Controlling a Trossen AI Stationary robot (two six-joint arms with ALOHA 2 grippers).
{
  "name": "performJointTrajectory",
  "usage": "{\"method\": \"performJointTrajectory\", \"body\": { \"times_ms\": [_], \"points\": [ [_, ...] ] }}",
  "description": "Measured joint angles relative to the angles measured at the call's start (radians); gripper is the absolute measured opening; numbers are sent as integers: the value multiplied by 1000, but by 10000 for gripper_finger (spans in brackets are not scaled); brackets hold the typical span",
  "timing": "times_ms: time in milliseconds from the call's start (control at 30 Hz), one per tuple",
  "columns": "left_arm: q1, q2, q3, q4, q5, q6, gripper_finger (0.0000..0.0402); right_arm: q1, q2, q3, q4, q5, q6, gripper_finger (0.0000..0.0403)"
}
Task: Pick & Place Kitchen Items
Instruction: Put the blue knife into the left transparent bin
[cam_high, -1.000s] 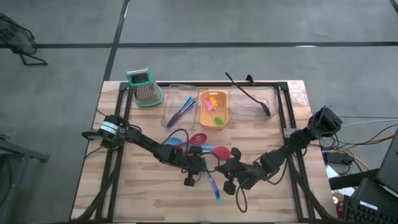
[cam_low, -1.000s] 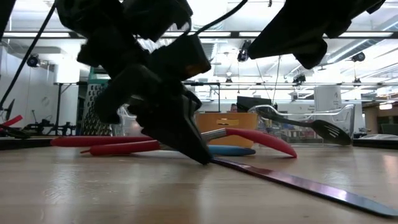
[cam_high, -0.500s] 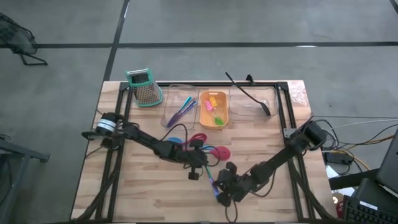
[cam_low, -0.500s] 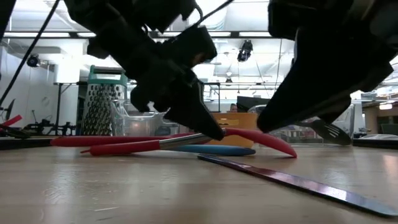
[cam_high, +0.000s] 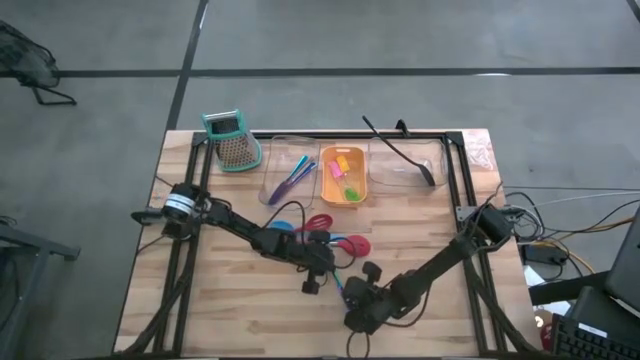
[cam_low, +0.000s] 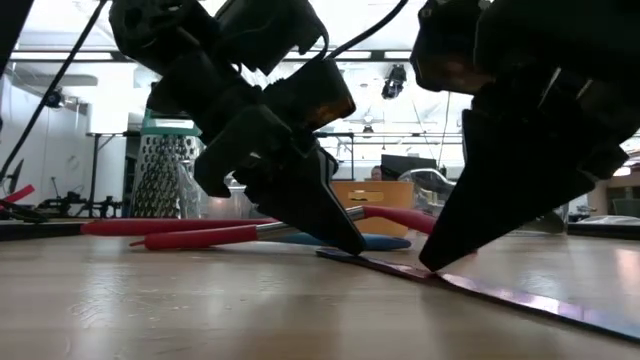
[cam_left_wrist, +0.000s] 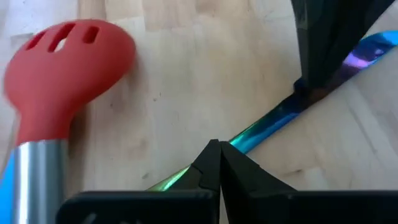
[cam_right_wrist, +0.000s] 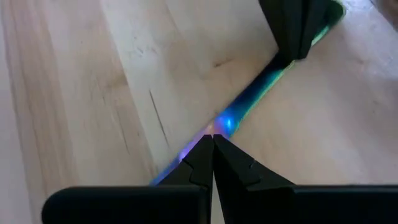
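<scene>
A thin, shiny blue stick (cam_high: 340, 292) lies flat on the wooden table, near its middle. My left gripper (cam_high: 329, 277) is shut, with its tips at the stick's far end (cam_low: 350, 253). My right gripper (cam_high: 349, 306) is also shut, with its tips further along the stick (cam_low: 470, 285), towards the near edge. Red and blue spatulas (cam_high: 322, 236) lie just beyond the left gripper, and the red slotted head (cam_left_wrist: 68, 62) shows in the left wrist view. More thin sticks (cam_high: 293, 175), small pieces (cam_high: 345, 178) and the black spoon (cam_high: 400, 152) sit in trays. My left gripper comes slanting down from the table's left, and its shut fingertips (cam_left_wrist: 217, 157) rest on the stick's far end (cam_left_wrist: 261, 127), across it. I cannot tell whether they pinch it. The stick lies flat on the table. My right gripper slants down from the right, its shut fingertips (cam_right_wrist: 211, 148) on the stick's middle part (cam_right_wrist: 239, 115), across it. I cannot tell whether they pinch it here either.
A teal-topped grater (cam_high: 232, 140) stands at the far left. Along the far edge are a clear tray (cam_high: 280, 160), an orange tray (cam_high: 328, 190) and another clear tray (cam_high: 440, 165). Bare wood (cam_high: 230, 310) lies towards the near left.
My right gripper has swung left and towards the near edge, then come down, so its tips now stand on the stick. My left gripper rose off the stick's far end and shifted towards the spatulas, then came back down onto it. The stick stays flat on the table.
</scene>
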Motion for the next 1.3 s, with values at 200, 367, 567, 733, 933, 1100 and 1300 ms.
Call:
{"method": "performJointTrajectory", "body": {
  "times_ms": [200,367,567,733,933,1100,1300],
  "points": [
    [0,1,0,4,8,-37,5,0,7,-2,8,-26,23,8],
    [-1,0,0,1,58,-77,3,13,6,0,7,-62,39,8],
    [-11,0,4,12,83,-86,12,40,5,-1,8,-104,104,8],
    [-16,-9,31,14,111,-86,37,72,4,-1,7,-128,165,8],
    [-18,-65,59,17,154,-83,58,119,5,-2,5,-130,245,8],
    [-18,-129,60,-5,156,-100,61,164,6,0,5,-135,299,8],
    [-18,-234,60,-82,157,-104,54,211,6,1,8,-161,365,8]
  ]
}}
